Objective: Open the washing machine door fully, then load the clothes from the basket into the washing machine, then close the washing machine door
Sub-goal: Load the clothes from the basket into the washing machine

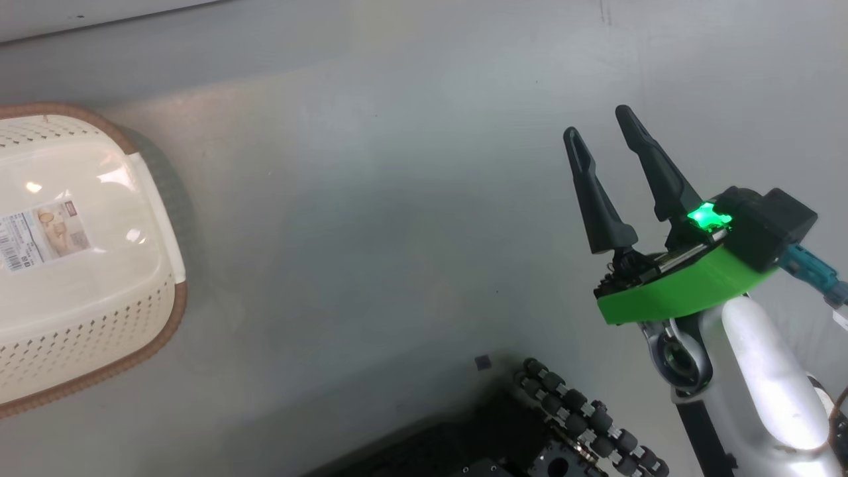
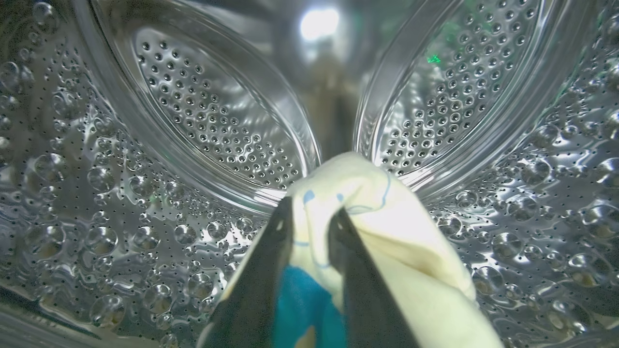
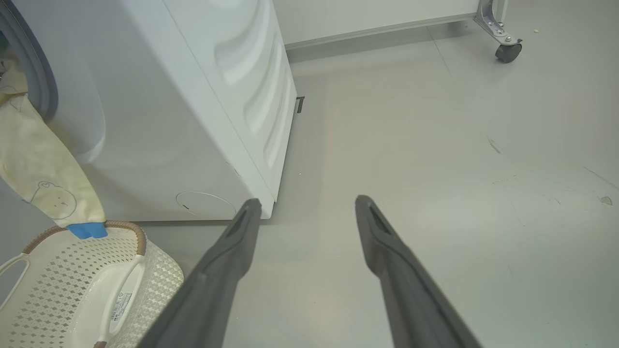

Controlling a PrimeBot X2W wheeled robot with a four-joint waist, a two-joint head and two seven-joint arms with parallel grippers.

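Left claw (image 2: pixel 312 211) deep in drum (image 2: pixel 217 130), fingers near together, cream fold of the clothes (image 2: pixel 387 212) seemingly pinched between them. Advice: release only far inside and low, then pull arm out straight, so cloth is not dragged out.

Right claw (image 3: pixel 307 203) wide open, empty, over floor.

Basket (image 3: pixel 138 237) just beside the washing machine (image 3: pixel 193 125): no garment seen inside, label on bottom visible. One cream piece hangs out of machine mouth, blue cuff (image 3: pixel 87 230) at basket rim. It must go in before door closes.

Bright glare inside the washing machine (image 2: pixel 217 121)
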